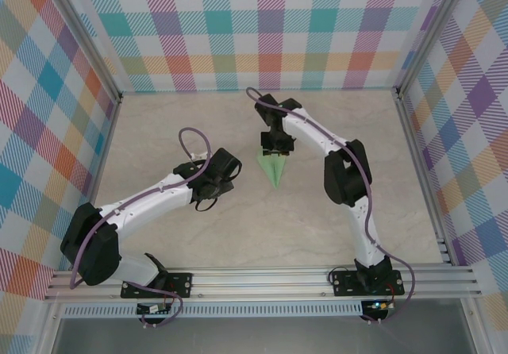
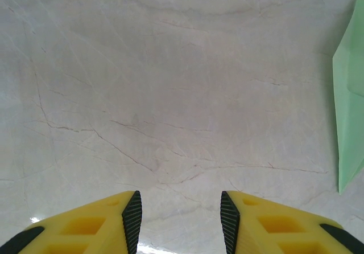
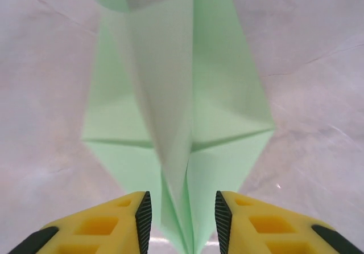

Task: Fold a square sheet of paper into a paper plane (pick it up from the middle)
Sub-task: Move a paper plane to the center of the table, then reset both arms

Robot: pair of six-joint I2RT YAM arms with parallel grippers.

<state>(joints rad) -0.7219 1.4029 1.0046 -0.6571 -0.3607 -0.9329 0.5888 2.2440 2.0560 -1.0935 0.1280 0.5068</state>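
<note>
From above: catches the paper plane lying mid-table on the pale marbled table, slim point toward the arm bases. Finds the right gripper poised directly over the broad far end, and the left gripper near it on the left, apart from the paper. Frames the scene in plaid walls.

Left wrist: shows the left gripper released, yellow jaws with black pads parted over bare table. Places the paper plane at the right edge, untouched.

Right wrist: looks down on the paper plane, wings spread, centre fold standing up between the fingers of the right gripper. Shows those jaws parted too, a sliver of gap either side of the fold, no pinch.
</note>
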